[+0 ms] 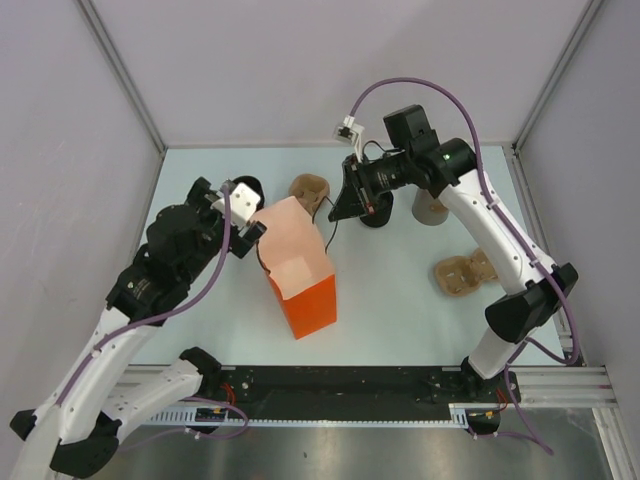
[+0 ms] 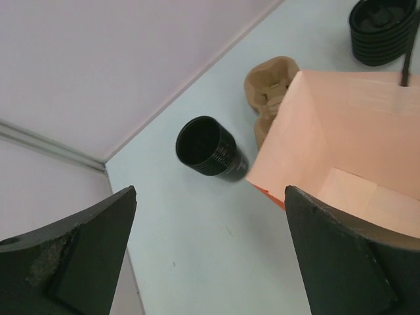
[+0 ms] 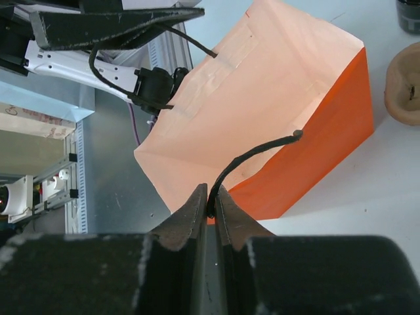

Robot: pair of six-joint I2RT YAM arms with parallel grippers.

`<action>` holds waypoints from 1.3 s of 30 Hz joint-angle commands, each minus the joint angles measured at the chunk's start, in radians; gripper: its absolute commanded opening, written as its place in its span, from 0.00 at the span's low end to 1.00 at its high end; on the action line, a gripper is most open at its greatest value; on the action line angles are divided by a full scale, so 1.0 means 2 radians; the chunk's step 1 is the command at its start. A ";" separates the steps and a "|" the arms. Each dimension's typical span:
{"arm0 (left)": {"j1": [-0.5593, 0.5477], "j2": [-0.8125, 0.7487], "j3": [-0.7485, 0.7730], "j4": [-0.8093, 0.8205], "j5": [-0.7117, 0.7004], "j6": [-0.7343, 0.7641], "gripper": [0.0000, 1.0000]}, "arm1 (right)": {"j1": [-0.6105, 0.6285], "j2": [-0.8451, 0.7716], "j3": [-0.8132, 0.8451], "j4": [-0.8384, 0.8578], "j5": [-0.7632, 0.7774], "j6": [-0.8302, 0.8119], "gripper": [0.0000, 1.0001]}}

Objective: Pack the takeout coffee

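Pale blue table (image 1: pixel 400 320) inside lilac-grey walls (image 1: pixel 330 60), aluminium corner posts (image 1: pixel 120 70).

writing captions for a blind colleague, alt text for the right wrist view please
The right jaws pinch the thin black cord handle of an orange paper bag whose broad face looks pale peach. A brown pulp cup carrier sits at the right edge.

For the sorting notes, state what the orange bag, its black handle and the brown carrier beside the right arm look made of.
Orange bag: matte paper, sharp fold creases, paler inside.
Black handle: thin cord, perhaps paper or fibre.
Brown carrier: likely moulded pulp, dull, rough, rounded wells.
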 commanded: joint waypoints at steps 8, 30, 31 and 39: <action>0.010 -0.027 0.042 -0.047 -0.025 0.053 1.00 | -0.012 -0.033 -0.001 0.030 0.010 0.010 0.04; 0.010 -0.023 0.009 -0.066 0.038 0.069 1.00 | -0.073 -0.089 -0.064 0.080 0.027 0.037 0.00; 0.010 -0.018 0.002 -0.036 0.034 0.063 1.00 | -0.079 -0.094 -0.071 0.086 0.029 0.037 0.00; 0.010 0.050 -0.019 0.100 0.004 0.026 1.00 | -0.097 -0.163 -0.161 0.108 0.083 0.026 0.00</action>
